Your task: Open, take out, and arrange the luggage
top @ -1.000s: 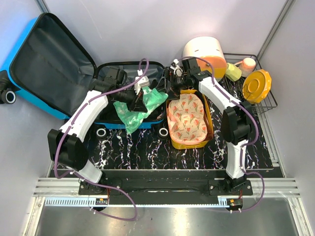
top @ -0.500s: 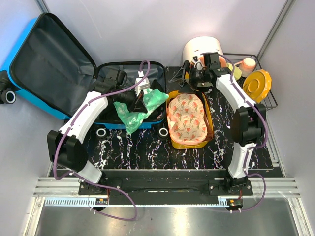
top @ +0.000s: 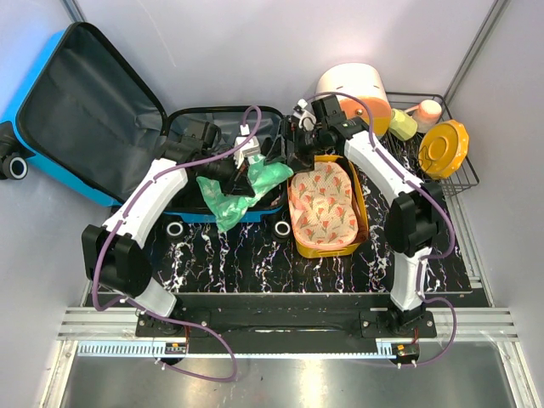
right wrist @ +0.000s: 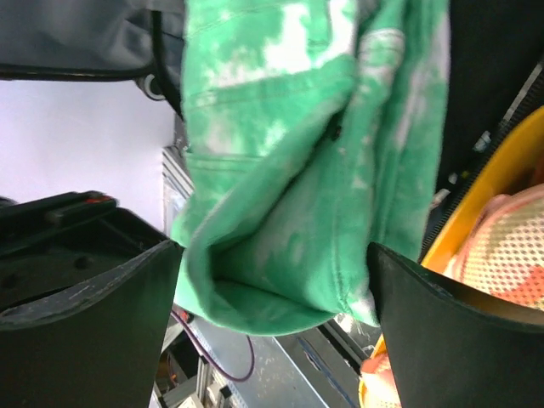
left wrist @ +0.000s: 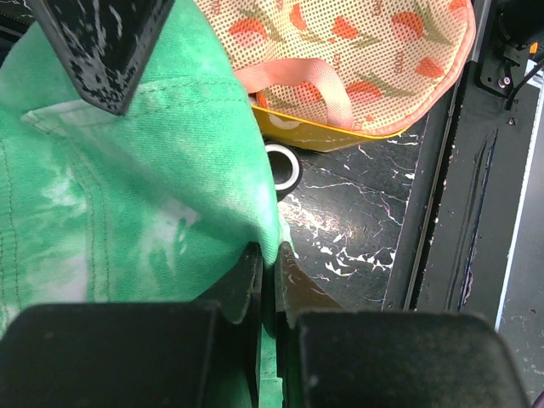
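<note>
Sprawling open at the far left of the black marbled table (top: 238,263), the luggage (top: 85,110) is a bright-blue hard-shell suitcase with black trim. Its lid stands tipped back against the left wall, showing dark grey fabric lining. The lower half lies flat on the table between the wall and a yellow plastic basin (top: 364,212). Black wheels with pale hubs show along its near edge and at the far left corner.

The basin sits just beside the case on the right and holds a mesh bag (top: 323,200) printed with orange tulips and fitted with pink handles. Behind it stands a white-and-orange round box (top: 353,85). A wire basket (top: 463,183) at the far right corner carries a yellow lid (top: 444,146).

A green tie-dye garment (top: 242,191) spills from the lower half of the case over its near rim. The left gripper (left wrist: 270,263) is clenched on a fold of this cloth, its fingers pinched tight together above the table.

The right gripper (right wrist: 272,297) hangs over the case's right edge with its jaws spread wide. The garment shows between them in the wrist view, though whether either finger touches it cannot be told.
</note>
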You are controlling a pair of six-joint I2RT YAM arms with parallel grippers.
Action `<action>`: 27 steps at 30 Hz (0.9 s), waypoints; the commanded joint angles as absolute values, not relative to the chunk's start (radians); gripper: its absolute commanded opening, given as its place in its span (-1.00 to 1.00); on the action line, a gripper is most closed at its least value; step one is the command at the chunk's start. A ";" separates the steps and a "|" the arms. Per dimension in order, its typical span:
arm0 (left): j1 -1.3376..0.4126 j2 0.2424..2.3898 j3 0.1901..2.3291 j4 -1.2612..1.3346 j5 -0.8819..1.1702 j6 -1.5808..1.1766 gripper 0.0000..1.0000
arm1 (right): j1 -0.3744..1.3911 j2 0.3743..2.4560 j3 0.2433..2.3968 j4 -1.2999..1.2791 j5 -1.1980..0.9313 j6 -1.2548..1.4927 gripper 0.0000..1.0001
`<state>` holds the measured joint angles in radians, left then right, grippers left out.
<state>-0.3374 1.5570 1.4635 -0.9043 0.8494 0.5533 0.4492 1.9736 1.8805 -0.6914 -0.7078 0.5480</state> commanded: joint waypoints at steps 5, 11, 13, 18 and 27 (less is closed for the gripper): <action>-0.360 1.508 1.489 -0.882 0.916 0.572 -1.00 | 0.465 2.025 1.876 -0.834 -0.585 0.440 0.99; -0.362 1.496 1.503 -0.882 0.905 0.569 -1.00 | 0.488 2.043 1.916 -0.883 -0.528 0.387 0.99; -0.362 1.485 1.519 -0.876 0.897 0.571 -1.00 | 0.494 2.043 1.919 -0.897 -0.543 0.380 0.99; -0.364 1.459 1.519 -0.845 0.884 0.569 -1.00 | 0.495 2.051 1.933 -0.862 -0.742 0.449 0.99; -0.368 1.450 1.496 -0.847 0.867 0.583 -1.00 | 0.492 2.069 2.071 -0.782 -0.850 0.512 -0.20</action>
